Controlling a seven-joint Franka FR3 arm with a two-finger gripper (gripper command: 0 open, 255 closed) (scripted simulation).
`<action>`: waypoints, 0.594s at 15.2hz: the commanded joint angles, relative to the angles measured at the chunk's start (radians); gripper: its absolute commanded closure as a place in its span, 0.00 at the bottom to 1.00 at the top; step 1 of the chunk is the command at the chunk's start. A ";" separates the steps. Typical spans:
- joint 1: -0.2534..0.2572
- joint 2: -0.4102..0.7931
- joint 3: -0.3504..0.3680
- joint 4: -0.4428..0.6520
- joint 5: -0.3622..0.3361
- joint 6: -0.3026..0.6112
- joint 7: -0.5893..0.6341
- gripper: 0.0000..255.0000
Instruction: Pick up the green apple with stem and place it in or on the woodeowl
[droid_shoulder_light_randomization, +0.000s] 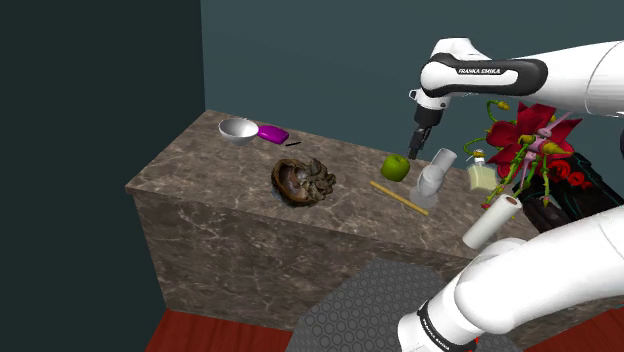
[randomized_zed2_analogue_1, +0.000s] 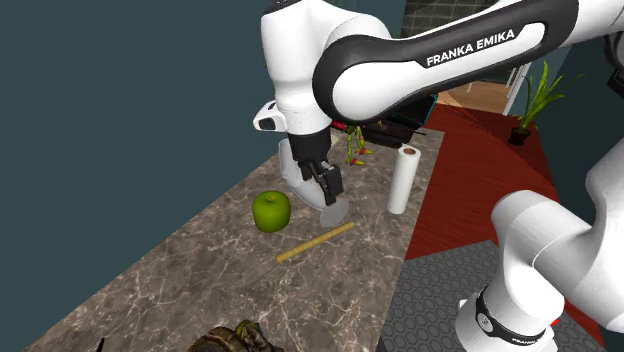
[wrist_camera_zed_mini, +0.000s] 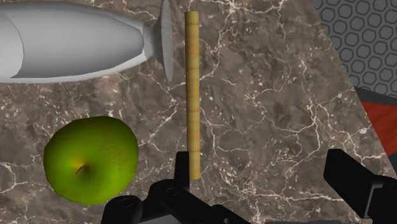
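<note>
The green apple (droid_shoulder_light_randomization: 396, 167) sits on the marble worktop (droid_shoulder_light_randomization: 200, 165), next to a yellow ruler (wrist_camera_zed_mini: 193, 95). The wrist view shows the end effector (wrist_camera_zed_mini: 264, 184) above them, its fingers spread wide and holding nothing. The shoulder view shows a lumpy brown bowl (droid_shoulder_light_randomization: 303, 182), well apart from the apple.

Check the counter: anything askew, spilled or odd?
Nothing spilled or damaged. One oddity: the green apple lies outside the fingers of the open gripper, not between them; the yellow stick ends by one finger.
</note>
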 joint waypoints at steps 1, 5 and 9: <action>0.000 0.081 -0.042 0.050 0.020 0.034 -0.073 0.00; -0.013 0.244 -0.108 0.164 0.090 0.077 -0.220 0.00; -0.048 0.424 -0.147 0.304 0.190 0.096 -0.371 0.00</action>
